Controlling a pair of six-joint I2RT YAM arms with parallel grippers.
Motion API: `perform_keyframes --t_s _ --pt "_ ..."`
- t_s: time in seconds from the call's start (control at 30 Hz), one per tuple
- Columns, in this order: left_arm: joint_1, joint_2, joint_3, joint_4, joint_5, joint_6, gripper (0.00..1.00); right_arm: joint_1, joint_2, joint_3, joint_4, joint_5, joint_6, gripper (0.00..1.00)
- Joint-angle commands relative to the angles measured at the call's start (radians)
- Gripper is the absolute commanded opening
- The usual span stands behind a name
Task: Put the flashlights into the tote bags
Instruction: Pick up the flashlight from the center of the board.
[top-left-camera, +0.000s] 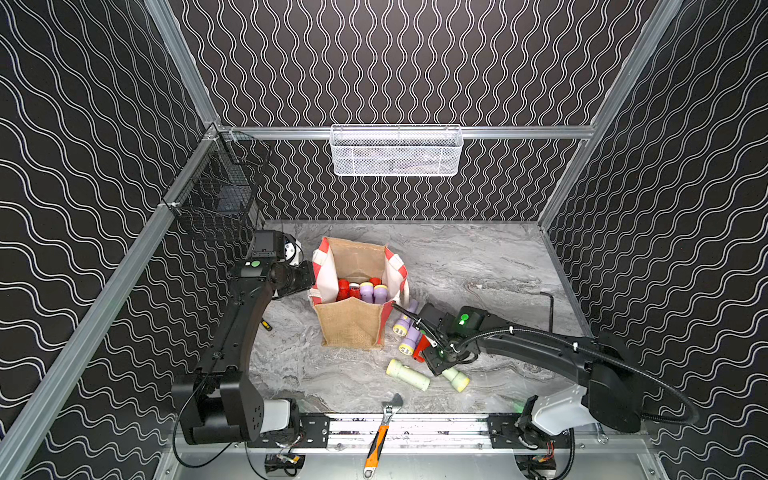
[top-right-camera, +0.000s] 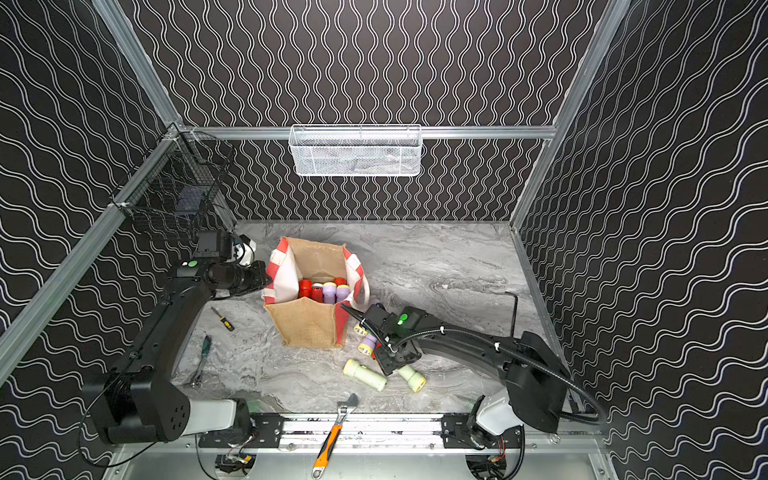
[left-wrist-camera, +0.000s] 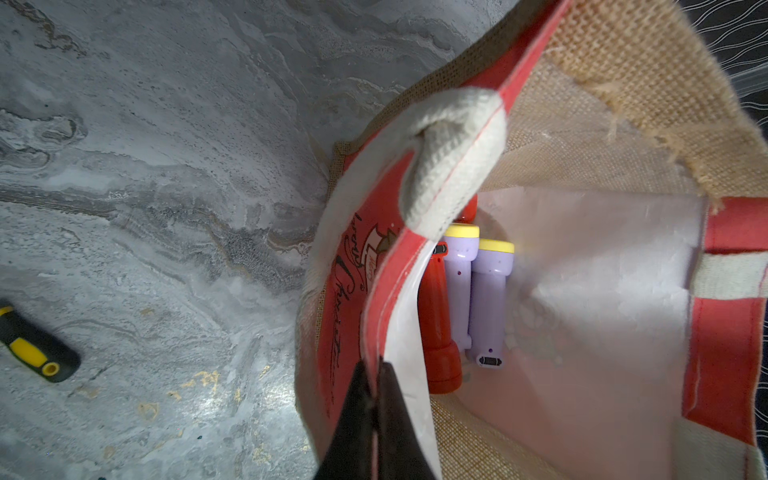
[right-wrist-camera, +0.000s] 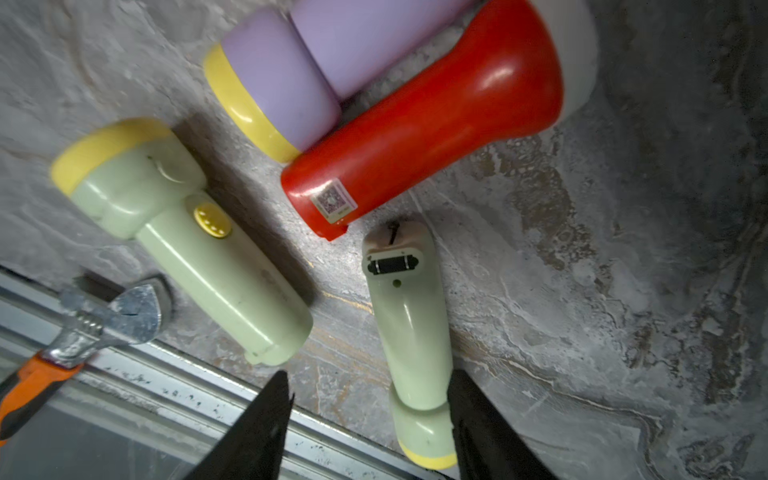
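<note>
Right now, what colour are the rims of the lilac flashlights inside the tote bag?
Yellow; the lilac flashlights show best in the left wrist view.

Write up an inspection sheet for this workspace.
Surface: grey marbled tabletop.
Job's things: tan burlap tote bag with red-and-white panels upright, open; red and lilac plastic flashlights standing inside; two lilac flashlights, one red flashlight, two pale green flashlights lying outside.
Clutter: orange-handled adjustable wrench across front rail; black-and-yellow screwdriver; black hex key.
Grippers: left gripper, jaws shut on bag rim; right gripper, jaws apart over a pale green flashlight.
Cables: black ribbed hose along right arm.
Surroundings: white mesh basket, black wire basket on rails.
</note>
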Motion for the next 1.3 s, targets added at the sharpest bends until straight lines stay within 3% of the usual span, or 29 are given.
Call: perform_keyframes --t_s 0.0,0.73,0.93,1.27 --pt "0.0 -0.002 -0.003 0.007 -0.026 0.017 0.06 0.0 0.023 -0.016 0.054 0.026 -0.031 0.64" --pt "0.0 0.0 -0.008 0.009 -0.033 0.01 0.06 -0.007 0.212 0.013 0.056 0.104 -0.011 0.69" --pt "0.0 0.012 -0.005 0.007 -0.034 0.011 0.06 -0.015 0.238 -0.007 0.058 0.105 -0.004 0.65" --pt "0.0 0.018 -0.005 0.007 -0.037 0.01 0.06 -0.034 0.231 -0.015 0.059 0.098 -0.018 0.46"
